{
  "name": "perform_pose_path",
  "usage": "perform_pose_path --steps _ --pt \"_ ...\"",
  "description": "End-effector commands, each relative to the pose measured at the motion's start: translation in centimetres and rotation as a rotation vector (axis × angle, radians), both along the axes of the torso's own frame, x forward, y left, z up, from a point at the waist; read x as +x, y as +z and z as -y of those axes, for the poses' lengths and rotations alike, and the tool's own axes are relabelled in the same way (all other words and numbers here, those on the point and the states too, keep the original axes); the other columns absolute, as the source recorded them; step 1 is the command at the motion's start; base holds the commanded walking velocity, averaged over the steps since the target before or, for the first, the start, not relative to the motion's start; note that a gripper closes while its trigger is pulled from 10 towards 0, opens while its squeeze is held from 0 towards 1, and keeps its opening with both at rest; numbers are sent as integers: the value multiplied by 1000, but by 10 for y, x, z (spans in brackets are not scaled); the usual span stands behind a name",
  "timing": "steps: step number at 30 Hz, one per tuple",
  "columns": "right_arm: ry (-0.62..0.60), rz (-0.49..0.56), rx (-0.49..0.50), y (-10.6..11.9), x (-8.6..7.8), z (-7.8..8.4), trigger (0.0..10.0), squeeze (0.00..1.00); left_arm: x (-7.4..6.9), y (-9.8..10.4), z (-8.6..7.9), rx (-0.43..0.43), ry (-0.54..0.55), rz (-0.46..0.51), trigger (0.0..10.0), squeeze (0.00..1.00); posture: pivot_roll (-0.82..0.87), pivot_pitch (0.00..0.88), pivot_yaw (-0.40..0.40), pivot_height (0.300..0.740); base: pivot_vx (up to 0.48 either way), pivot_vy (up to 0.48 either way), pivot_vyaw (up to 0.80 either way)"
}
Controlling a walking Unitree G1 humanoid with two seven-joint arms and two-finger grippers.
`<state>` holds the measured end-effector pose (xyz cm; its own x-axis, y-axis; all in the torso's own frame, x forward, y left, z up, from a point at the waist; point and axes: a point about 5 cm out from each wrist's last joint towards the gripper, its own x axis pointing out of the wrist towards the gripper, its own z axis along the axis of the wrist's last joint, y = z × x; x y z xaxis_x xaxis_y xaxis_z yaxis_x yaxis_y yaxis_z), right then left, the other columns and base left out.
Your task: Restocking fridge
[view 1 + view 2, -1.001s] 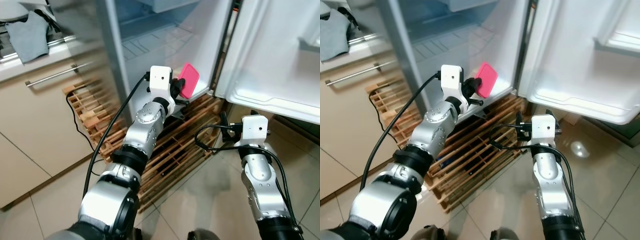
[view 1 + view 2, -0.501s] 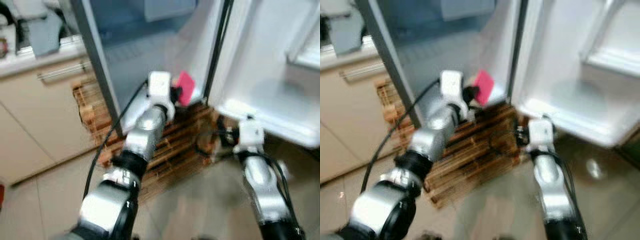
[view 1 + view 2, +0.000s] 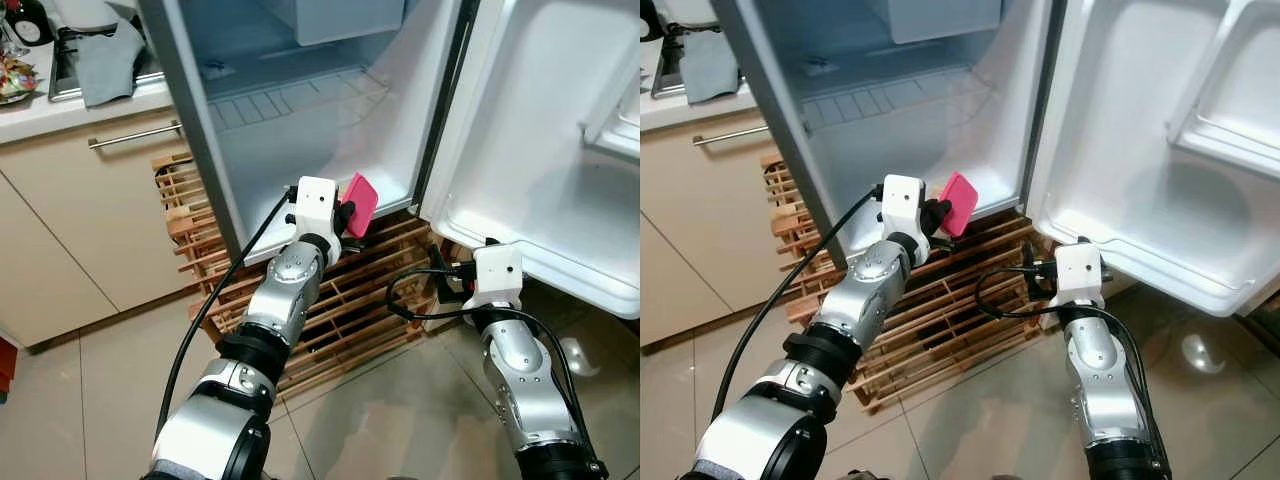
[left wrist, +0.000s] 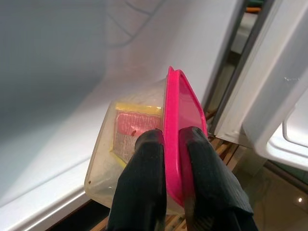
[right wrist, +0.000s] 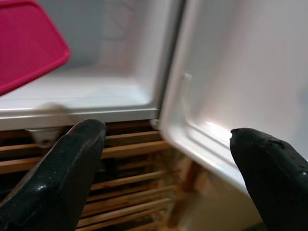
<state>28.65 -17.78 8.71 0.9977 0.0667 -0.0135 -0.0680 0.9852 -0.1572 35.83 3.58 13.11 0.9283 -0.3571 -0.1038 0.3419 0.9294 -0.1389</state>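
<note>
Left claw (image 4: 171, 144) pinches a pink-lidded container (image 4: 144, 139) above the wooden rack (image 3: 350, 300); right claw (image 5: 168, 159) gapes empty.

Pink-lidded clear container (image 4: 144, 144), white fridge (image 3: 330, 140), tan wooden slatted pallet (image 3: 340, 310).

A clear plastic container (image 4: 127, 144) with a bright pink lid (image 4: 182, 127), turned on edge, is pinched at its rim in the left hand (image 4: 169, 144), held low at the open fridge (image 3: 330, 130), whose door (image 3: 560, 150) swings wide at 3 o'clock.
</note>
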Motion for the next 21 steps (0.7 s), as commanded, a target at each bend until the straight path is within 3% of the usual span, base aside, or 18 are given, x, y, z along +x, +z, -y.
perform_pose_path --steps 1,5,12,17,19,21 --pt "42 -25 14 -4 0 -9 10000 224 -4 -2 1 -55 17 -11 10000 0 -165 0 -8 740 0 -289 0" --pt "75 -31 8 -4 0 -15 10000 235 -5 -8 -1 -49 55 -39 10000 0 -163 0 -19 740 0 -374 0" --pt "111 -50 -2 -6 2 -19 10000 263 -3 -8 -6 -67 122 -55 10000 0 -143 0 -37 740 299 -371 0" --pt "121 -62 15 -6 6 -21 10000 239 0 -3 -12 -90 161 -48 10000 0 -125 0 -37 740 0 0 0" --pt "110 -58 23 -6 9 -23 10000 180 1 -2 -18 -74 177 -42 10000 0 -108 0 -29 740 0 0 0" --pt "95 -57 22 -6 12 -26 10000 0 2 -2 -25 -57 192 -41 10000 0 -93 0 -19 740 0 0 0"
